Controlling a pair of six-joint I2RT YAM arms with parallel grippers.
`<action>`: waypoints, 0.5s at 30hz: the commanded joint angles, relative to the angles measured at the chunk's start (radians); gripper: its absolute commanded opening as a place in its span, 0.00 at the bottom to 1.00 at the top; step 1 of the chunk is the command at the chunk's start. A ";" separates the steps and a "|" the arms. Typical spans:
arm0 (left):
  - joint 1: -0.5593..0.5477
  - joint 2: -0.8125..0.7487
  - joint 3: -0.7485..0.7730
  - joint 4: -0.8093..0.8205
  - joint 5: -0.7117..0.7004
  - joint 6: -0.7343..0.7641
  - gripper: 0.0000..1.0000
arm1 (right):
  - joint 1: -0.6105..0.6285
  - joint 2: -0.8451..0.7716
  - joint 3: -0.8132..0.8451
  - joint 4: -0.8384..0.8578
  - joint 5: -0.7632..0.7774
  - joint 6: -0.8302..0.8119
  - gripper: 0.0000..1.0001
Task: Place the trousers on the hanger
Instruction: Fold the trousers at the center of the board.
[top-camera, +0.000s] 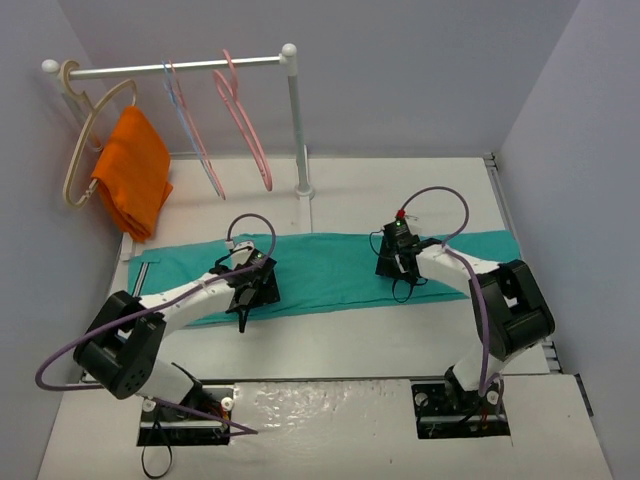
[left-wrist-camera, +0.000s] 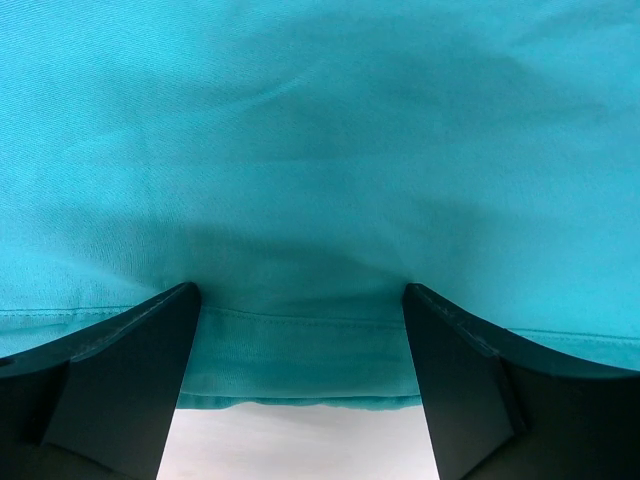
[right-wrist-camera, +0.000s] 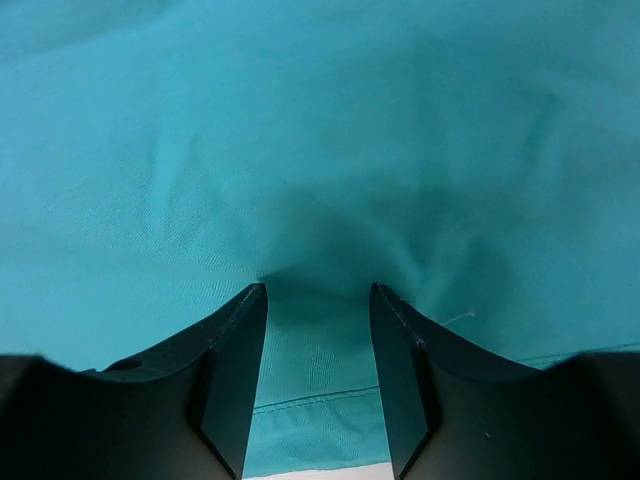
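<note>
Top external view: the trousers (top-camera: 330, 275) lie flat and lengthwise across the table (top-camera: 330, 345), from its left side to its right edge. The hanger (top-camera: 245, 125) hangs by its hook on the rail (top-camera: 180, 68) at the back, well apart from the trousers. On the same rail hang a pale blue hanger (top-camera: 190, 120) and a thick beige hanger (top-camera: 85, 140) carrying an orange cloth (top-camera: 133, 185).

Left gripper (top-camera: 248, 300): positioned over the near edge of the trousers, left of centre. Its wrist view shows the fingers (left-wrist-camera: 130, 370) standing wide apart, with the stitched hem and a strip of bare table between them.

Right gripper (top-camera: 398, 270): positioned over the trousers, right of centre. Its wrist view shows the fingers (right-wrist-camera: 235, 370) partly apart, tips down on the cloth, with shallow creases gathering around the tips.
</note>
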 joint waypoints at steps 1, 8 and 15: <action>-0.066 0.077 0.015 0.096 0.166 -0.139 0.79 | -0.094 -0.074 -0.024 -0.127 0.059 -0.084 0.43; -0.021 -0.220 0.003 -0.068 0.066 -0.146 0.79 | 0.016 -0.213 0.014 -0.124 0.068 -0.127 0.43; 0.283 -0.516 -0.067 -0.159 0.096 -0.081 0.77 | 0.258 -0.248 0.012 0.011 -0.001 -0.060 0.42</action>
